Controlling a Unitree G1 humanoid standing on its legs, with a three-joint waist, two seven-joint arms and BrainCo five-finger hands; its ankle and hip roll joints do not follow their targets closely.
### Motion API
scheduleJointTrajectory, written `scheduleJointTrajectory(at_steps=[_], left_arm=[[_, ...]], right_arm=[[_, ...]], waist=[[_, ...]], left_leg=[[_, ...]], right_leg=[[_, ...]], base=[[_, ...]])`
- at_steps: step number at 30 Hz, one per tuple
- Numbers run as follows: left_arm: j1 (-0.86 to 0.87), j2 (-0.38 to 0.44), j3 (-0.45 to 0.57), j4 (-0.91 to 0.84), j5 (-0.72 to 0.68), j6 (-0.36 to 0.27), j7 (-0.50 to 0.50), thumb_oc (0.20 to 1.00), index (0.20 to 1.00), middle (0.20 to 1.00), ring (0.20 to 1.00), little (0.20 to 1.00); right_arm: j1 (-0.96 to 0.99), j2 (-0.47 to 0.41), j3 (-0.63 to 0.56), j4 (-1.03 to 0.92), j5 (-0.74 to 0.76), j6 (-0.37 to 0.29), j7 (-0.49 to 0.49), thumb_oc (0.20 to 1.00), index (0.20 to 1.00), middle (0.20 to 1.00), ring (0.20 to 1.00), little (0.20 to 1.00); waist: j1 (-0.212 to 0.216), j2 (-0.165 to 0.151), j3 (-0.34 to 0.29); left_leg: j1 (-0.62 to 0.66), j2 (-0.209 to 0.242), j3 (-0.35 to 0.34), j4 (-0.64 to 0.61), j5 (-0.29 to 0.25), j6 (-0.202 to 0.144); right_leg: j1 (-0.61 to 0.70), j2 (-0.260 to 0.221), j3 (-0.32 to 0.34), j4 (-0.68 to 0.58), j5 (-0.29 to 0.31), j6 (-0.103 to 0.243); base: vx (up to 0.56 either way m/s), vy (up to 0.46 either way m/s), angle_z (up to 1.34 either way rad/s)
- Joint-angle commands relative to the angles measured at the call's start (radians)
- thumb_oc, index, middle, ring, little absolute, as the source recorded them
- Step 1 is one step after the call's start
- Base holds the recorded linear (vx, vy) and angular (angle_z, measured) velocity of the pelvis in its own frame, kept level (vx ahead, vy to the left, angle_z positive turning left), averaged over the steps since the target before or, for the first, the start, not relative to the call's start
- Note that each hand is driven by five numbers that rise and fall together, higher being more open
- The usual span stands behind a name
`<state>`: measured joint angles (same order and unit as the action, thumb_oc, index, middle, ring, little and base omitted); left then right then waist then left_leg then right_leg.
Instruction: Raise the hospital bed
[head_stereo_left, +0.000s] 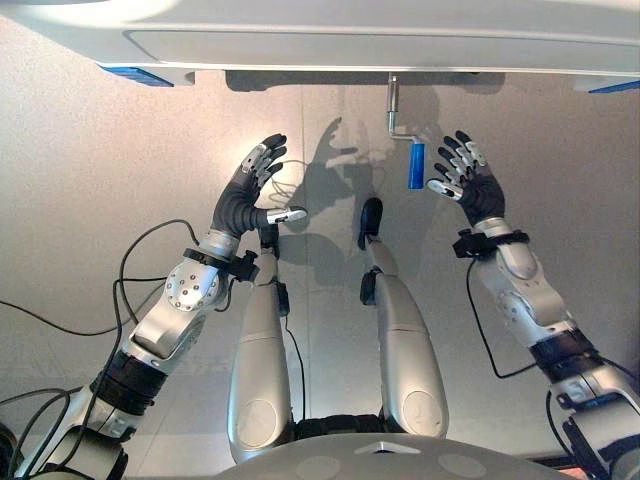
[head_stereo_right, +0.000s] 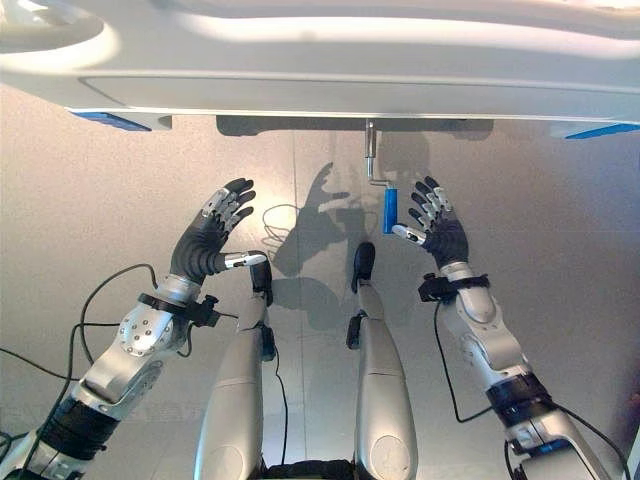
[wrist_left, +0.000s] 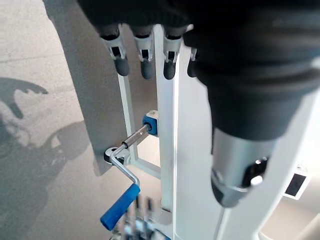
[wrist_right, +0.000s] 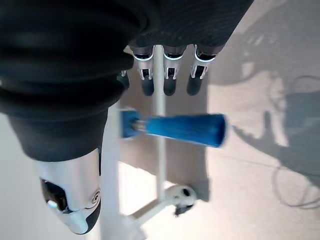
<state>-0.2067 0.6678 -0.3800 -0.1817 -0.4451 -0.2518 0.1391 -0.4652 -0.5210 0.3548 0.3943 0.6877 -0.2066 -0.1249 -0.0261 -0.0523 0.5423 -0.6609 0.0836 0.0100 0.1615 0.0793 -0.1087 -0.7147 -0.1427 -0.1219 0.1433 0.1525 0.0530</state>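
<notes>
Hospital bed runs across the top of the head views, white footboard edge with blue corner pieces, grey floor below it. Under the bed's middle the crank hangs down: a metal shaft out of the frame, a bend, then the blue grip pointing downward. In the left wrist view I see the same crank from the side, blue grip low, shaft running up into a blue-capped socket on the white frame.

My right robot hand is up beside the blue grip, fingers spread and straight, thumb reaching toward the grip. Just beside it, not closed on it; whether the thumb tip touches I can't tell. Right wrist view backs that up: the grip lies crosswise past the fingertips, nothing wrapped round it. My left robot hand is raised well apart from the crank, fingers spread, thumb out, holding nothing.

Step, as I judge it: the reach. Approach is about finished, grasp not yet made, no cranking started, so the task is at its very beginning.

Next move calls for sliding the right palm onto the blue grip and curling fingers and thumb round it, then turning in circles about the shaft. Keep the hold loose enough that the grip can spin in the palm. Left robot hand can idle.
</notes>
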Motion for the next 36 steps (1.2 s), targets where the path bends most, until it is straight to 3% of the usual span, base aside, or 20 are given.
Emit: scheduleJointTrajectory(at_steps=[1, 10, 20, 29, 30, 31, 32, 36], left_arm=[[0.023, -0.001, -0.005, -0.098, 0.023, -0.046, 0.0, 1.0, 1.0, 1.0, 1.0, 1.0], [-0.019, -0.017, -0.045, -0.075, 0.025, -0.04, 0.002, 1.0, 1.0, 1.0, 1.0, 1.0], [-0.036, -0.033, -0.047, -0.065, 0.024, -0.034, 0.016, 1.0, 1.0, 1.0, 1.0, 1.0], [-0.036, -0.034, -0.058, -0.063, 0.018, -0.034, 0.015, 1.0, 1.0, 1.0, 1.0, 1.0], [-0.036, -0.034, -0.058, -0.063, 0.018, -0.034, 0.015, 1.0, 1.0, 1.0, 1.0, 1.0], [-0.038, -0.033, -0.06, -0.064, 0.016, -0.034, 0.016, 1.0, 1.0, 1.0, 1.0, 1.0], [-0.039, -0.033, -0.061, -0.066, 0.01, -0.036, 0.016, 1.0, 1.0, 1.0, 1.0, 1.0], [-0.04, -0.036, -0.068, -0.068, 0.008, -0.029, 0.013, 1.0, 1.0, 1.0, 1.0, 1.0]], right_arm=[[-0.045, 0.0, 0.058, 0.033, 0.003, 0.028, -0.013, 1.0, 1.0, 1.0, 1.0, 1.0], [-0.184, 0.055, 0.145, 0.202, -0.019, 0.067, 0.001, 1.0, 1.0, 1.0, 1.0, 1.0], [-0.246, 0.128, 0.143, 0.321, -0.034, 0.082, -0.029, 1.0, 1.0, 1.0, 1.0, 1.0], [-0.313, 0.101, 0.108, 0.313, 0.018, 0.055, -0.051, 1.0, 1.0, 1.0, 1.0, 1.0], [-0.314, 0.101, 0.108, 0.314, 0.018, 0.055, -0.051, 0.89, 0.89, 0.89, 0.89, 0.89], [-0.33, 0.1, 0.106, 0.334, 0.02, 0.054, -0.056, 0.485, 0.485, 0.485, 0.485, 0.485], [-0.349, 0.098, 0.1, 0.346, 0.021, 0.054, -0.065, 0.2, 0.2, 0.2, 0.2, 0.2], [-0.372, 0.098, 0.083, 0.329, 0.038, 0.04, -0.082, 0.2, 0.2, 0.2, 0.2, 0.2]], waist=[[0.031, -0.003, -0.022], [0.047, -0.006, -0.022], [0.053, -0.001, -0.022], [0.054, -0.003, -0.022], [0.054, -0.003, -0.022], [0.056, -0.003, -0.022], [0.057, -0.002, -0.022], [0.056, -0.001, -0.022]], left_leg=[[-0.005, -0.013, -0.022, 0.015, 0.01, 0.029], [-0.004, -0.014, -0.026, 0.016, 0.01, 0.03], [-0.006, -0.013, -0.026, 0.015, 0.008, 0.033], [-0.005, -0.012, -0.026, 0.016, 0.005, 0.036], [-0.005, -0.012, -0.026, 0.016, 0.005, 0.036], [-0.006, -0.013, -0.026, 0.018, 0.003, 0.036], [-0.006, -0.013, -0.025, 0.021, 0.002, 0.036], [-0.007, -0.012, -0.025, 0.021, 0.001, 0.035]], right_leg=[[0.041, -0.045, -0.012, 0.102, -0.078, 0.092], [0.047, -0.046, -0.017, 0.102, -0.079, 0.089], [0.043, -0.042, -0.015, 0.103, -0.081, 0.087], [0.04, -0.041, -0.014, 0.109, -0.083, 0.086], [0.04, -0.041, -0.014, 0.109, -0.083, 0.086], [0.039, -0.04, -0.013, 0.111, -0.084, 0.085], [0.04, -0.041, -0.013, 0.111, -0.085, 0.085], [0.039, -0.04, -0.012, 0.113, -0.087, 0.085]], base=[[0.0, 0.0, 0.0], [0.0, 0.004, 0.03], [0.0, 0.0, 0.0], [0.0, 0.0, 0.0], [0.0, 0.0, 0.0], [0.0, 0.0, 0.0], [0.0, 0.0, 0.0], [0.0, 0.0, 0.0]])
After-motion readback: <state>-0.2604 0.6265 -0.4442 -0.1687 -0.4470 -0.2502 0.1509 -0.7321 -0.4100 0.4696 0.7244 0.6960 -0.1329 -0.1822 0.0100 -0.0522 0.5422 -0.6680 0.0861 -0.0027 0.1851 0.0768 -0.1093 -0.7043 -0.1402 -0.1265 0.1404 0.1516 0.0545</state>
